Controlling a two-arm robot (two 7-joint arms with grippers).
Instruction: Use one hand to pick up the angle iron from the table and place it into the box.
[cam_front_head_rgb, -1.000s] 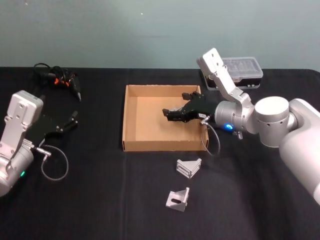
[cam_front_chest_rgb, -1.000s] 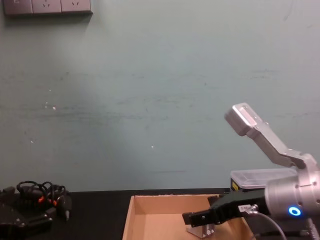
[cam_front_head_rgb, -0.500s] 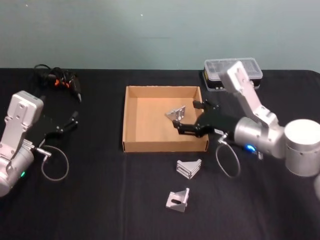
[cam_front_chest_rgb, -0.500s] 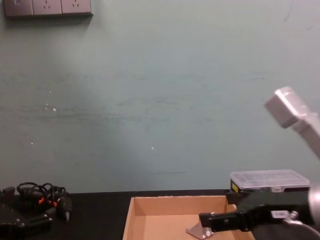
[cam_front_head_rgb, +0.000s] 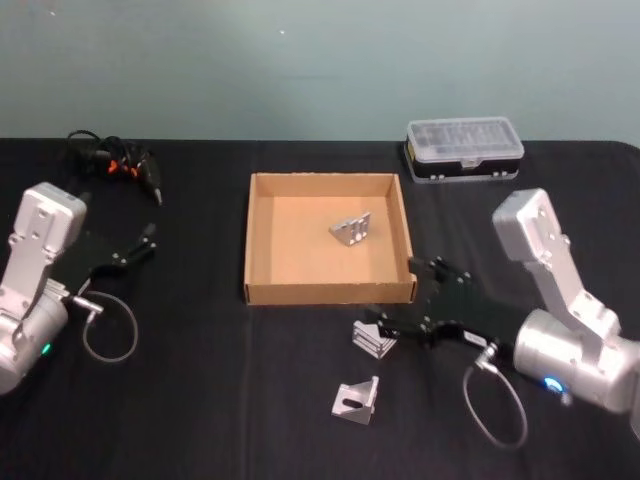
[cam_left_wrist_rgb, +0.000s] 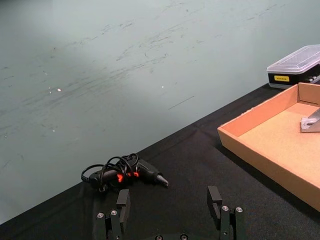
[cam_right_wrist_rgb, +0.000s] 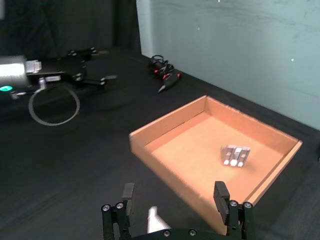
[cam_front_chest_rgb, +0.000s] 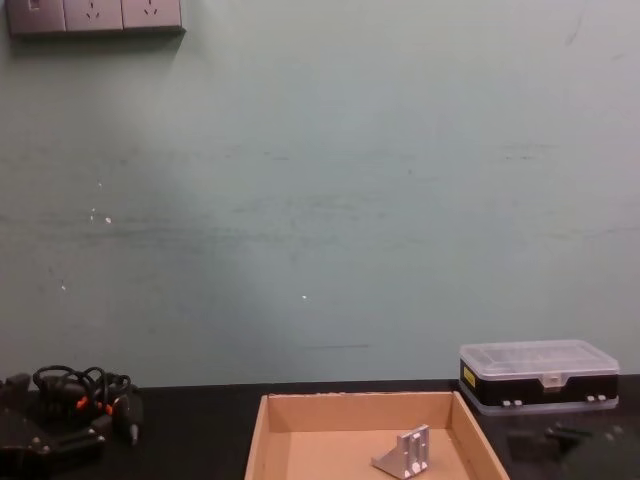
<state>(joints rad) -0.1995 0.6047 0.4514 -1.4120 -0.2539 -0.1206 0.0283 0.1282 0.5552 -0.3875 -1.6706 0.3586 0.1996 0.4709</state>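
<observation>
Right tool (cam_front_head_rgb: 393, 292) back; three angle irons (cam_front_head_rgb: 351, 229) (cam_front_head_rgb: 377, 336) (cam_front_head_rgb: 356, 399).

Both arms are built of silver-grey cylindrical segments with smooth, rounded joints. A small green light (cam_front_head_rgb: 45, 348) is set into the left arm (cam_front_head_rgb: 22, 335), and a glowing blue light (cam_front_head_rgb: 548, 383) into the right arm (cam_front_head_rgb: 585, 368). Each wrist is topped by a pale, boxy module with rounded corners (cam_front_head_rgb: 46, 232). A thin grey cable (cam_front_head_rgb: 133, 322) is looped out from each wrist through a small metal plug. The left gripper (cam_left_wrist_rgb: 170, 202) and right gripper (cam_right_wrist_rgb: 174, 195) are finished in matte black, each with two flat, squared fingers (cam_right_wrist_rgb: 220, 192). Bright silver screw heads (cam_left_wrist_rgb: 222, 208) are set in pairs at the finger bases.
</observation>
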